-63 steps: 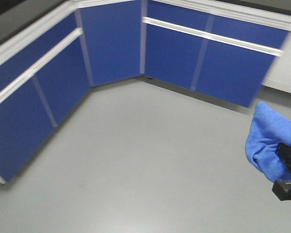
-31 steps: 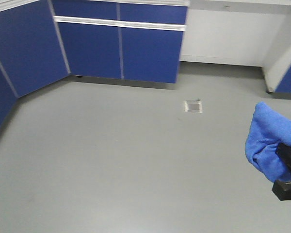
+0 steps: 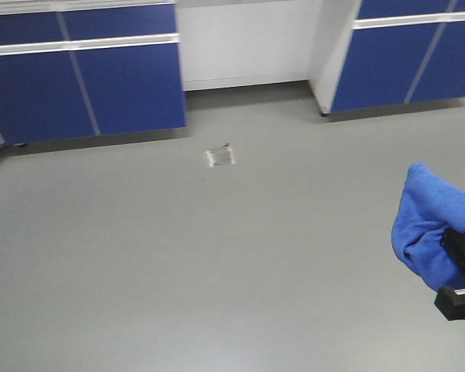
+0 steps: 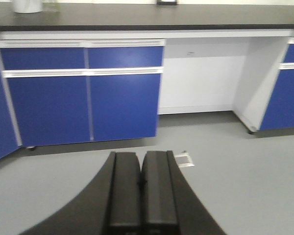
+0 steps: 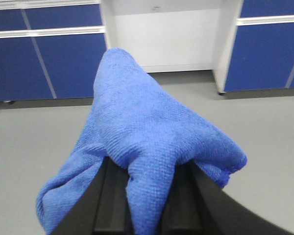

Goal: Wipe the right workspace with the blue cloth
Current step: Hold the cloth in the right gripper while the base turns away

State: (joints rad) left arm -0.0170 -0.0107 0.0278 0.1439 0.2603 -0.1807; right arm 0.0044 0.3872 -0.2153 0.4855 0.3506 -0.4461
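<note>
The right gripper [image 3: 459, 273] clenches the blue cloth [image 5: 137, 137], held up well short of the cabinets [image 4: 83, 98]: soft, light, wrinkly microfibre, likely floppy, best pinched through a bunched fold. The left gripper [image 4: 140, 191], 2 flat black fingers [image 4: 125, 191] pressed together, holds nothing. Smooth grey floor [image 3: 178, 256] runs to the cabinets; atop them, a matte black benchtop [image 4: 137, 19], probably the surface to wipe.

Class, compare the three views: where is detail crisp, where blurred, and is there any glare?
Front-facing view: even, flat light, no hard shadows; the blue cloth is cut by the right edge. Left wrist view: the cabinets are smeared and soft, the benchtop carries a pale sheen, the shut left gripper looks sharper. Right wrist view: the cloth's weave is crisp, the background soft.
</note>
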